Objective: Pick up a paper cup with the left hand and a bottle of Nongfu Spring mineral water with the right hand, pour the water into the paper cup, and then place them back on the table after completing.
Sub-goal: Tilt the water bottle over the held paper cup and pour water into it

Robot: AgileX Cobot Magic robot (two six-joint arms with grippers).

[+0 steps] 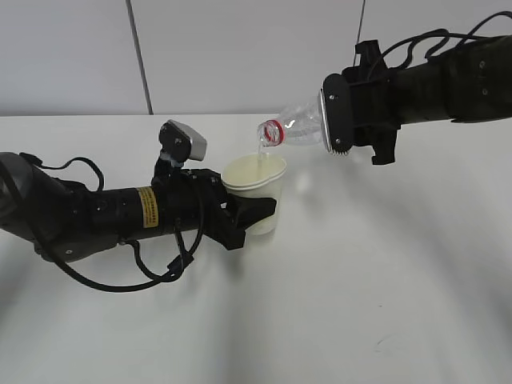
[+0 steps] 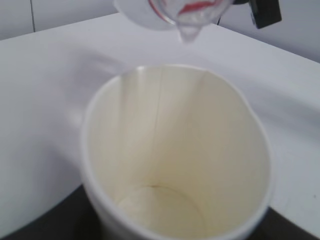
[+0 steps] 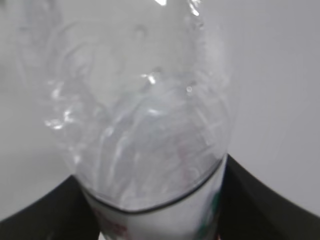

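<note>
Right gripper (image 1: 340, 120) clamps tilted bottle (image 1: 300, 128), mouth down-left of it over paper cup (image 1: 256, 188); left gripper (image 1: 252, 210) grips cup, water (image 2: 189, 34) dribbling in.

A: The paper cup (image 1: 255, 190) is off-white outside, cream inside, with a thin darker seam line down its inner wall. The table (image 1: 384, 280) is plain matte white.

B: The bottle (image 1: 300, 128) is clear and colourless, with a red ring at its neck; its label (image 3: 165, 220) is white with red and green print. The water (image 2: 189, 34) is colourless. The left arm (image 1: 112, 212) is black with a yellow label (image 1: 146, 206); the right arm (image 1: 432, 76) is black.
</note>
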